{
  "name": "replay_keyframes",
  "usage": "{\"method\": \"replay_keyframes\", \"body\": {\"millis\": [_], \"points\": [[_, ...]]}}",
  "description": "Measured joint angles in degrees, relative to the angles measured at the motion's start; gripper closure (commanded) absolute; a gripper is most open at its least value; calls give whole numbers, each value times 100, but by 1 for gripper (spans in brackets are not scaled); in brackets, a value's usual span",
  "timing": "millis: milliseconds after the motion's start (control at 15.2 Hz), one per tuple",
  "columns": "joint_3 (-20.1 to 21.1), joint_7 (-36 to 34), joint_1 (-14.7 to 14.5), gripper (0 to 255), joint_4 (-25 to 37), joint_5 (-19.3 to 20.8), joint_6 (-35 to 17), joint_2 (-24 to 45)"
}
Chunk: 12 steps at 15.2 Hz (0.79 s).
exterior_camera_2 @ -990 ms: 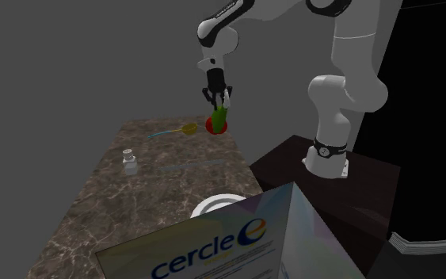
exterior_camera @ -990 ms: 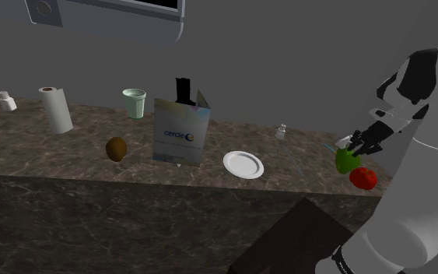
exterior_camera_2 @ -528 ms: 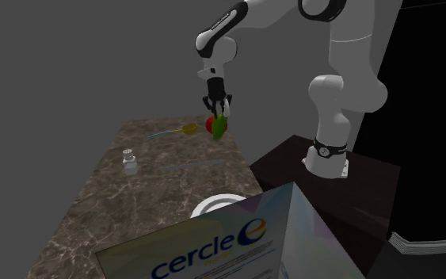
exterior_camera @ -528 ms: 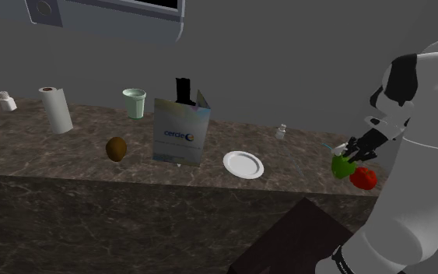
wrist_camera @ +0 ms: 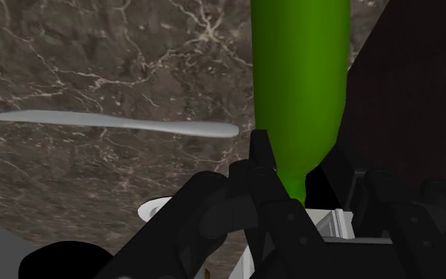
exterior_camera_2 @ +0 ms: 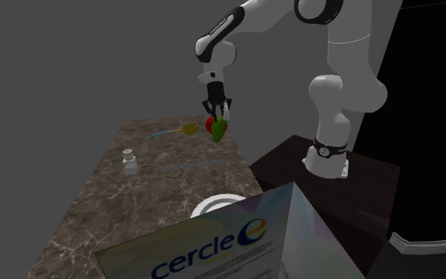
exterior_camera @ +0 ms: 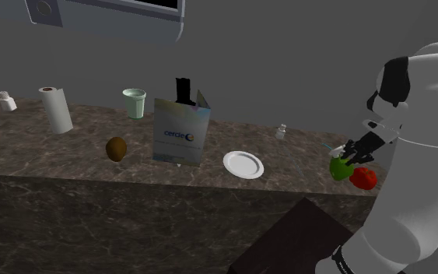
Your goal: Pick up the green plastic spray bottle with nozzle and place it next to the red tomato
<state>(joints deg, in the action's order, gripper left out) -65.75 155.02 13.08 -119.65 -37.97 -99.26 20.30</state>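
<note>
**Green bottle gripped beside the tomato at the counter's end**

The end effector (exterior_camera: 356, 148) pinches the green spray bottle (exterior_camera: 339, 166) at its narrow top. In the wrist view the two black fingers (wrist_camera: 261, 152) clasp the neck, and the bottle's body (wrist_camera: 300, 71) runs away from them toward the brown marbled counter (wrist_camera: 94, 63). The bottle hangs tilted with its bottom low over the counter; whether it touches the surface cannot be told.

The red tomato (exterior_camera: 363, 178) lies just beside it, on the shoulder view's right and a little nearer. In the second exterior view the bottle (exterior_camera_2: 219, 130) overlaps the tomato (exterior_camera_2: 210, 124) at the counter's far end.

A yellow spoon (exterior_camera_2: 175, 130) lies near the tomato, on the second exterior view's left. A long grey utensil (wrist_camera: 118, 125) lies flat on the counter near the bottle.

Further to the shoulder view's left stand a small white shaker (exterior_camera: 281, 131) and a white plate (exterior_camera: 243, 164). Beyond them is a printed box (exterior_camera: 181, 132) marked "cercle". A brown round fruit (exterior_camera: 116, 149) sits just left of the box, with a pale cup (exterior_camera: 134, 103) farther back. An upright paper roll (exterior_camera: 56, 110) stands well apart to the left.
</note>
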Motion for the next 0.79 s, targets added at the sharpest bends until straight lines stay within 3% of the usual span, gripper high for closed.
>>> {"method": "replay_keyframes", "body": {"millis": [66, 132, 528, 792], "points": [[-1, 0, -8, 255, -8, -4, -7, -3], [3, 4, -3, 0, -3, -10, -5, 5], [4, 3, 4, 0, -24, 1, -17, 30], [-109, -85, 182, 0, 442, 204, 451, -24]]}}
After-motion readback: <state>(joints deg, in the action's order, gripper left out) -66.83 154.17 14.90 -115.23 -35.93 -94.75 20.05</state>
